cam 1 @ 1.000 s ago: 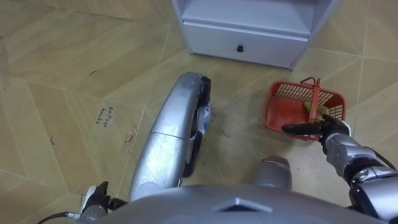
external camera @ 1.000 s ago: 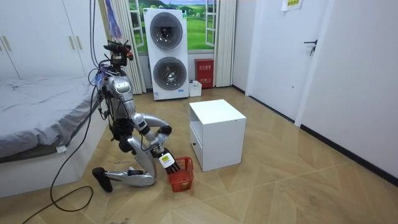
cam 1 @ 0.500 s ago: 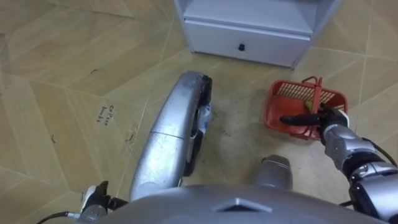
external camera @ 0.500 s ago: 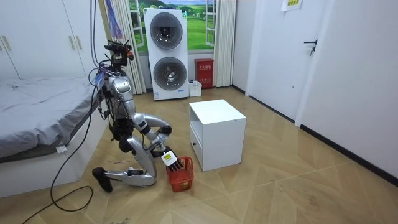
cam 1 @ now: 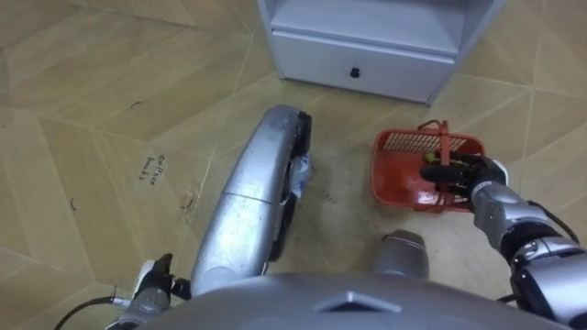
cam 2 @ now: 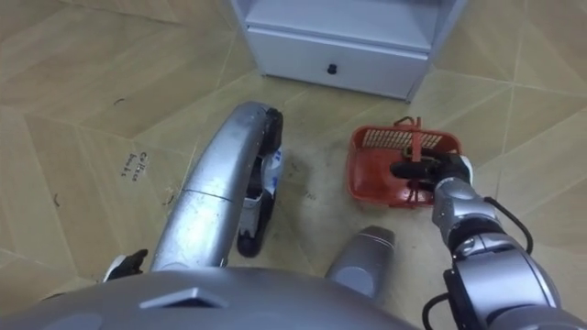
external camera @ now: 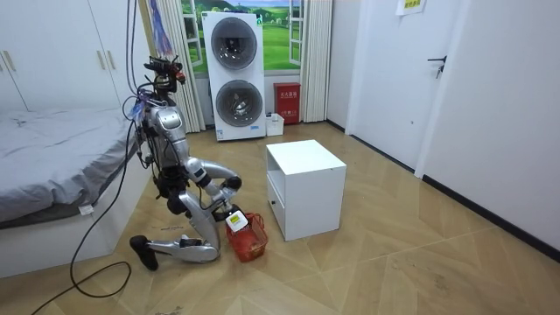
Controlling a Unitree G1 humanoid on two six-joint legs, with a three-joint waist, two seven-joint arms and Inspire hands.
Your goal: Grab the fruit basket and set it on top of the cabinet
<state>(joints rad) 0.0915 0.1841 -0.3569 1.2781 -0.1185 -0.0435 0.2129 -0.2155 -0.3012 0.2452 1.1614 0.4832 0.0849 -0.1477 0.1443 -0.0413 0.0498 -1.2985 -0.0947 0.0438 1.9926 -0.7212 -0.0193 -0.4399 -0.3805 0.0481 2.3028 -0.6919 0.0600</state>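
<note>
Kneels on the floor [cam 1: 92, 110] in front of the white cabinet [cam 1: 367, 55], to judge by the room view. Holds the fruit basket [cam 1: 402, 176] from the robot's right: right hand [cam 1: 468, 176] with dark fingers curled round the handle [cam 1: 444, 137], low on the handle's near end, over the right half of the basket. Lies ahead and to the right of the bent knee, near the drawer [cam 1: 362, 60] but apart from it. Runs long axis left to right across the eye views, with the handle arching the short way, far rim to near rim. Looks tipped toward the robot in the room view; cannot tell whether the base is clear of the floor. Calls, most likely, for a straight upward pull along the handle's arch, wrist kept over the middle so the load does not swing. Left hand [cam 1: 151, 282] low at the lower left, well apart from the basket, so plainly the farther one.
</note>
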